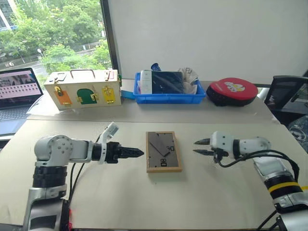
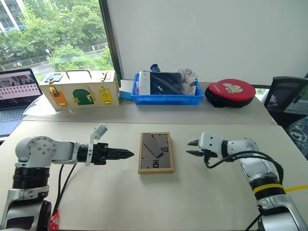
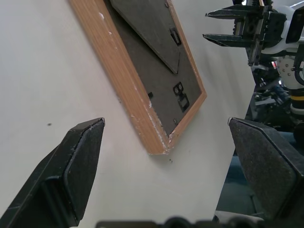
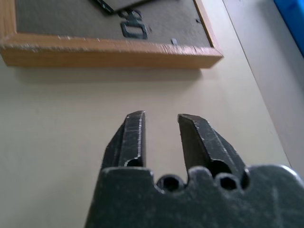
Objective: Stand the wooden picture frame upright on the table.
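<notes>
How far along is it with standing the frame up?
Barely begun. The frame lies flat, back panel up, on the table. In hand: the left gripper and right gripper flank it, neither touching, left open, right with a narrow gap. Left: grip, lift and stand it.

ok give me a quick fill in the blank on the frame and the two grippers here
1. The wooden picture frame lies ____ on the table, back panel up.
2. The frame sits ____ the left gripper and right gripper.
3. Neither gripper ____ the frame.
4. The left gripper's fingers stand wide ____.

Missing: flat; between; touches; open
</notes>
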`<state>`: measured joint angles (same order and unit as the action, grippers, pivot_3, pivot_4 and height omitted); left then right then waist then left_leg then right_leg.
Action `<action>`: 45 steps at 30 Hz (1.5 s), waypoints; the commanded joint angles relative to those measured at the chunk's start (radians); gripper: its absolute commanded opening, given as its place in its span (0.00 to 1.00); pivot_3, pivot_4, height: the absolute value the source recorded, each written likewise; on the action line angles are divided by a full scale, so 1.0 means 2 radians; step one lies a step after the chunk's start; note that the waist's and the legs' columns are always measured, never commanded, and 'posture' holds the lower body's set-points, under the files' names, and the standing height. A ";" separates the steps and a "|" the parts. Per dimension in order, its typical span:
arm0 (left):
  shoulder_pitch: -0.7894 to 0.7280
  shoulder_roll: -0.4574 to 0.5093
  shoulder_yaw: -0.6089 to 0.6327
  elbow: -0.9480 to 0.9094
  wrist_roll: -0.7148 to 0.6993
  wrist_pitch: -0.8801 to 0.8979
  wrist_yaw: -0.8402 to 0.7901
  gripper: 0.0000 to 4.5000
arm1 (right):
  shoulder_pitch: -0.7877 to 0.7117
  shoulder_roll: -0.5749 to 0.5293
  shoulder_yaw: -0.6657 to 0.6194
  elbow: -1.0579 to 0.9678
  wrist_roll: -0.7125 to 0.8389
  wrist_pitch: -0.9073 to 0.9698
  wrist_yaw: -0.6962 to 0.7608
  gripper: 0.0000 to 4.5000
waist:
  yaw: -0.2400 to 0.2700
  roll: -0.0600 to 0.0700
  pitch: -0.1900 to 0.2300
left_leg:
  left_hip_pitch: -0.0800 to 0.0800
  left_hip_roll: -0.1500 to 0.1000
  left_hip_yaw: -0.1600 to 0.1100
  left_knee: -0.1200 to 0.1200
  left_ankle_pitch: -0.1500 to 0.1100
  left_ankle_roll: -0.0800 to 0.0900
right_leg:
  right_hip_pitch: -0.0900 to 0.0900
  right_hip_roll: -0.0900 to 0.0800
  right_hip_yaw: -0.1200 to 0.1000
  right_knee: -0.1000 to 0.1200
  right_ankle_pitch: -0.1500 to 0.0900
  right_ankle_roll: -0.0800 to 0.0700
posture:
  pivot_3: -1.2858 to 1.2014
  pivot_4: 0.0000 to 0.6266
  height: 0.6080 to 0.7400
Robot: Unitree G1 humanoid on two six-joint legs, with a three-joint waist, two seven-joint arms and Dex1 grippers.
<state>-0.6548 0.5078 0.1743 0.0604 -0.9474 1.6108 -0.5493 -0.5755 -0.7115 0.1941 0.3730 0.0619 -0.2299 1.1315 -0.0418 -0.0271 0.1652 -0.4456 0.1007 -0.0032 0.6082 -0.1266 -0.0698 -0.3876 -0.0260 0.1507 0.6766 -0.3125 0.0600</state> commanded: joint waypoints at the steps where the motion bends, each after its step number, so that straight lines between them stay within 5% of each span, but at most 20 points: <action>1: -0.009 -0.033 0.005 0.019 -0.035 0.002 0.060 1.00 | -0.016 0.000 0.007 0.002 -0.010 -0.008 0.015 0.01 | 0.000 0.000 0.000 | 0.000 0.000 0.000 0.000 0.000 0.000 | 0.000 0.000 0.000 0.000 0.000 0.000 | 0.52 0.24 0.89; 20: 0.014 -0.194 0.085 0.021 -0.055 0.002 0.236 1.00 | -0.004 0.065 0.014 -0.012 -0.007 0.014 0.017 0.01 | 0.013 0.000 0.000 | 0.001 -0.001 0.000 0.001 0.000 -0.001 | 0.001 -0.001 0.000 0.000 0.000 0.000 | 0.52 0.24 0.89; 30: 0.021 -0.144 0.086 0.014 -0.113 0.002 0.225 0.27 | -0.005 0.051 -0.006 -0.003 -0.011 0.014 0.001 0.00 | 0.009 0.000 0.000 | 0.001 -0.001 -0.001 0.000 0.001 -0.001 | 0.001 -0.001 0.000 0.000 0.000 0.000 | 0.52 0.24 0.89; 33: 0.008 -0.142 0.101 0.023 -0.135 0.002 0.217 0.25 | -0.013 0.039 -0.036 -0.008 0.017 0.046 -0.003 0.00 | 0.008 0.000 0.000 | 0.000 -0.001 -0.001 0.000 0.001 -0.001 | 0.000 -0.001 0.000 0.000 0.000 0.000 | 0.52 0.24 0.89; 38: -0.026 -0.128 0.125 0.043 -0.187 0.002 0.207 0.25 | -0.024 -0.011 -0.137 -0.090 0.210 0.316 0.053 0.00 | 0.014 0.000 0.000 | 0.000 -0.002 -0.001 0.000 0.001 -0.001 | 0.000 -0.001 0.000 0.000 0.000 0.000 | 0.52 0.24 0.89; 45: -0.041 -0.076 0.062 0.043 -0.221 0.002 0.167 0.25 | -0.046 -0.028 -0.139 -0.232 0.325 0.530 0.009 0.48 | 0.004 0.000 0.000 | 0.000 -0.002 -0.001 -0.002 0.000 -0.001 | 0.000 -0.001 0.000 -0.002 0.000 0.000 | 0.52 0.24 0.89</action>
<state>-0.7058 0.3381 0.3395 0.1716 -1.3403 1.6107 -0.1643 -0.6242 -0.7794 -0.0862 -0.0272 0.6669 0.7589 1.2019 -0.0340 -0.0277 0.1658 -0.4462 0.0976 -0.0056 0.6050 -0.1260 -0.0710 -0.3873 -0.0277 0.1505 0.6725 -0.3122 0.0607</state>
